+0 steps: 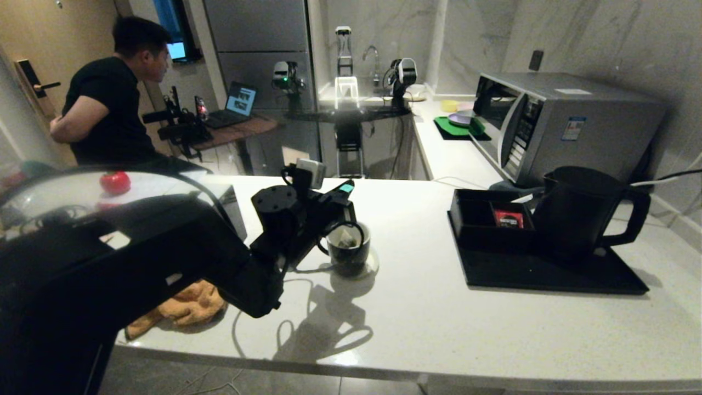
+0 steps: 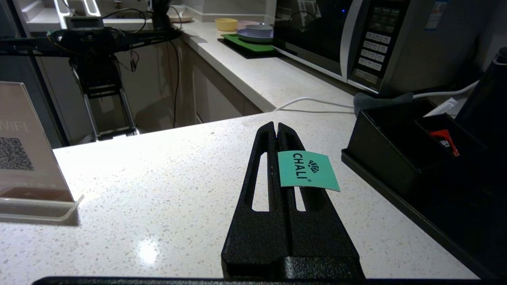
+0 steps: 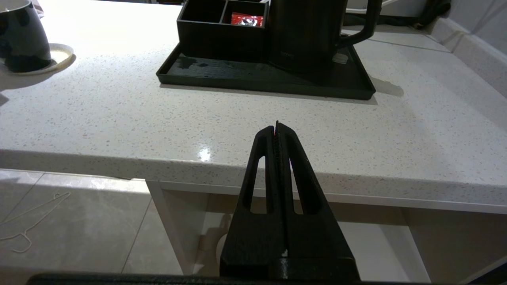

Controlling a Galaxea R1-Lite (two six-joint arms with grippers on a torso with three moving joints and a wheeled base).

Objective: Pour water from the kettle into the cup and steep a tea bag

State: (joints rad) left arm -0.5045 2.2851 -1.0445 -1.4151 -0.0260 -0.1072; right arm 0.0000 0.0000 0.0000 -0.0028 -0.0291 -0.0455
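The black cup (image 1: 349, 249) stands upright on a pale saucer, a tea bag (image 1: 346, 239) inside against its white wall. Well to its right, the tall black kettle (image 1: 581, 211) stands upright, handle turned away from the cup.

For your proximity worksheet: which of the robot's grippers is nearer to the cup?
Left. The left gripper sits just above the cup, pinching the tea bag's green tag. The right gripper hangs off the counter's front edge, with the cup far off to its side.
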